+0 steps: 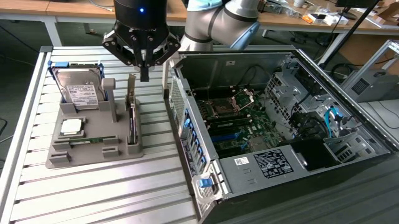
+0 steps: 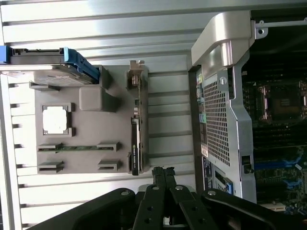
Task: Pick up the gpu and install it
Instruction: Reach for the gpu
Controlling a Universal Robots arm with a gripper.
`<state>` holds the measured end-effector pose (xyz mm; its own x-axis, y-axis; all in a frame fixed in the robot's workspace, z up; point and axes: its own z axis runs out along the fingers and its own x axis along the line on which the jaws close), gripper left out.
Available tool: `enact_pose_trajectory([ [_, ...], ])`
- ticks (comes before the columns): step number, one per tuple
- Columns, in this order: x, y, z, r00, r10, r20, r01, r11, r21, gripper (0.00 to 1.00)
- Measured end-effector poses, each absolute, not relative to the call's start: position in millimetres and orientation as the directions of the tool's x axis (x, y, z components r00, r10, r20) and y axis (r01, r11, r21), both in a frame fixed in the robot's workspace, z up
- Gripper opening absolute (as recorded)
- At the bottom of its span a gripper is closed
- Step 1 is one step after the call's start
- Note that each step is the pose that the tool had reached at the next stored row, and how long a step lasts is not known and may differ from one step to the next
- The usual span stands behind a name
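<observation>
Gripper (image 1: 145, 73) hangs with its fingers pressed together, empty, above the grey tray (image 1: 93, 157) at its case-side edge. The pickup is not yet made, so nothing of the job is done. The gpu (image 1: 132, 119) stands on edge in the tray's slot on that side, untouched. The tray also holds a hard drive (image 1: 83, 91), a processor chip (image 1: 72, 126) and a memory stick (image 1: 93, 140). Beside the tray the computer case (image 1: 274, 163) lies open, its motherboard (image 1: 231, 121) bare.

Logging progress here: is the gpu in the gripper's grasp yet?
No, the gpu stands on edge in the gray holder, and the shut gripper hangs empty above the holder.
</observation>
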<state>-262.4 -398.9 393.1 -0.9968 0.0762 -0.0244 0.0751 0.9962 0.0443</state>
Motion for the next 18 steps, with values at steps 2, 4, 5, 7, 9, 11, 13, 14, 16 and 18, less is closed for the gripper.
enact_pose_trajectory([
  [2,-263.4,-398.9,393.1,-0.997,0.076,-0.024,0.075,0.996,0.044,0.11],
  [4,-264.2,-398.9,393.1,-0.997,0.076,-0.024,0.075,0.996,0.044,0.11],
  [5,-264.6,-398.9,393.1,-0.997,0.076,-0.025,0.075,0.996,0.044,0.11],
  [7,-265.5,-398.9,393.1,-0.997,0.076,-0.024,0.075,0.996,0.044,0.11],
  [9,-266.4,-398.9,393.1,-0.997,0.076,-0.024,0.075,0.996,0.044,0.11],
  [11,-267.5,-398.9,393.1,-0.997,0.076,-0.024,0.075,0.996,0.044,0.11],
  [13,-268.5,-398.9,393.1,-0.997,0.076,-0.024,0.075,0.996,0.044,0.11],
  [14,-268.9,-398.9,393.0,-0.997,0.076,-0.025,0.075,0.996,0.044,0.11],
  [16,-269.8,-398.9,393.0,-0.997,0.076,-0.024,0.075,0.996,0.044,0.11],
  [18,-270.7,-399.0,393.0,-0.997,0.076,-0.024,0.075,0.996,0.044,0.11],
])
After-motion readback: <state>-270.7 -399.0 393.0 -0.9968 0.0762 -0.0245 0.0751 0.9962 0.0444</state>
